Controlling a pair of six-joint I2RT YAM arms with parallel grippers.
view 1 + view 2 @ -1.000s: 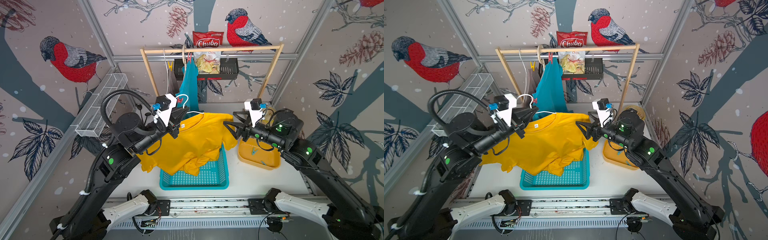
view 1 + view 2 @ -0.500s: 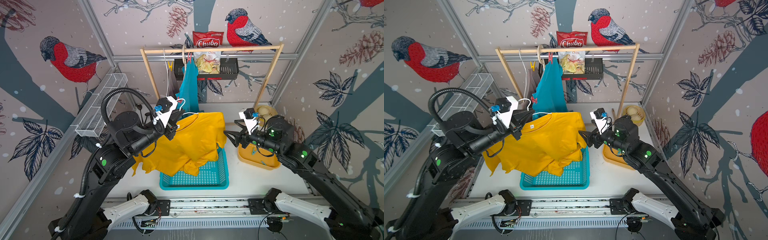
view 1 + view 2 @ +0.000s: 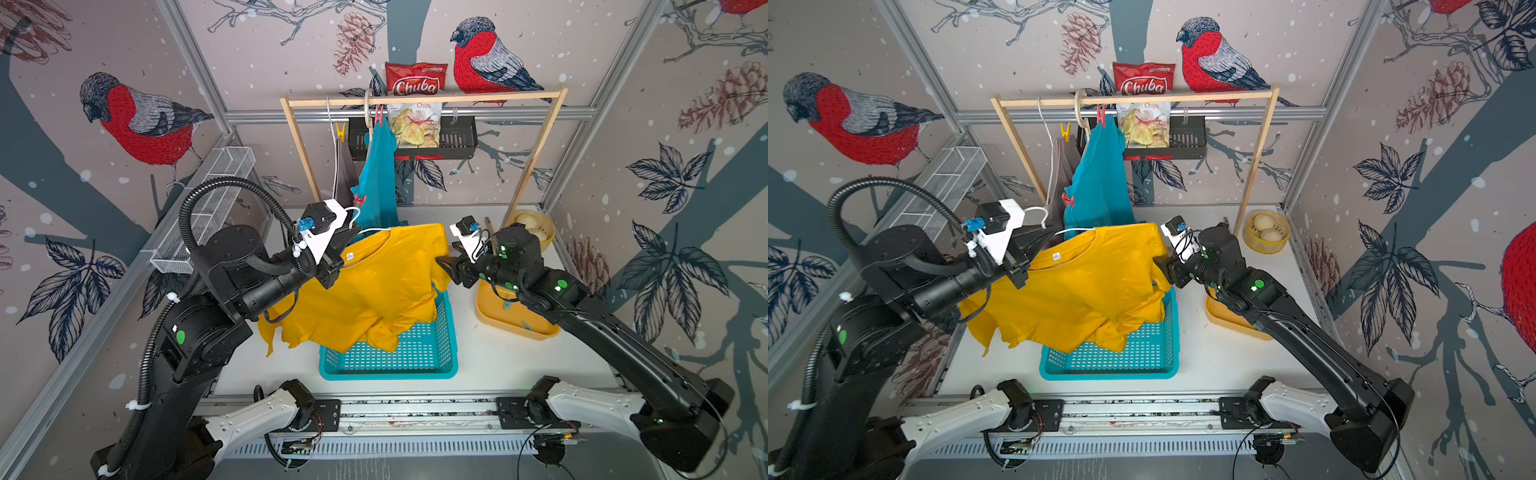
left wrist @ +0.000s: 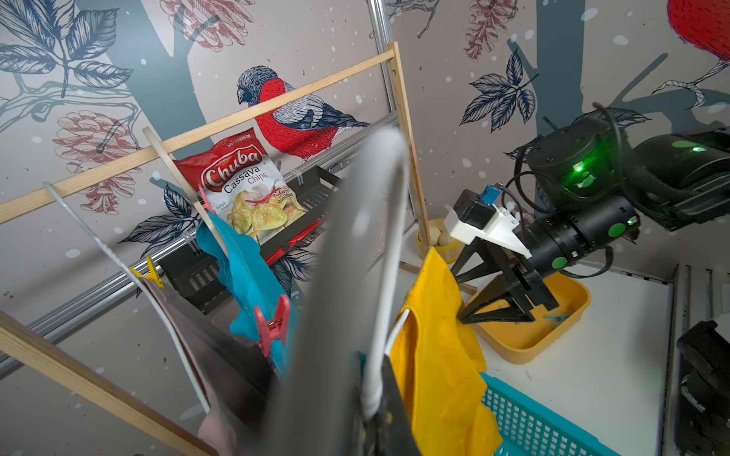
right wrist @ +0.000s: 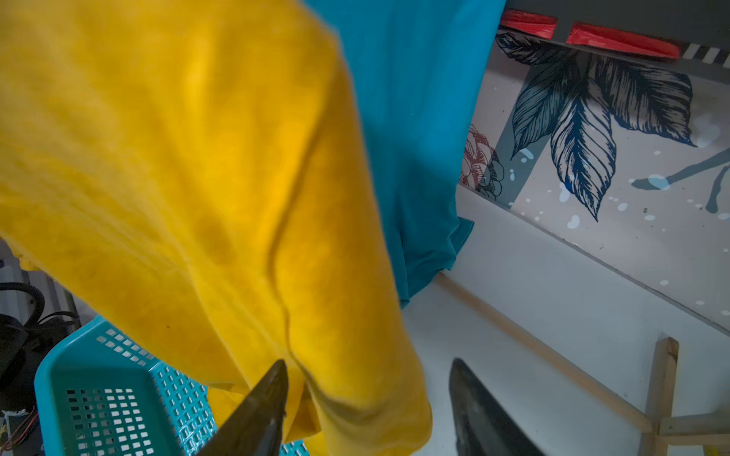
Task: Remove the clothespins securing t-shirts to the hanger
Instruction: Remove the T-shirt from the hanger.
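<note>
Left gripper (image 3: 345, 246) pinches the hanger (image 3: 376, 229) carrying the yellow shirt (image 3: 374, 286) above the basket (image 3: 386, 372). Right gripper (image 5: 367, 402), above the basket's rim, stands spread around the shirt's edge.

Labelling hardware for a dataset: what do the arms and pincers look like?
Left arm and right arm: black, white base links, green dots. A ribbed black hose runs along the left one. White wrist mounts carry blue plugs. Left pincer and right pincer: black tapered fingers.
</note>
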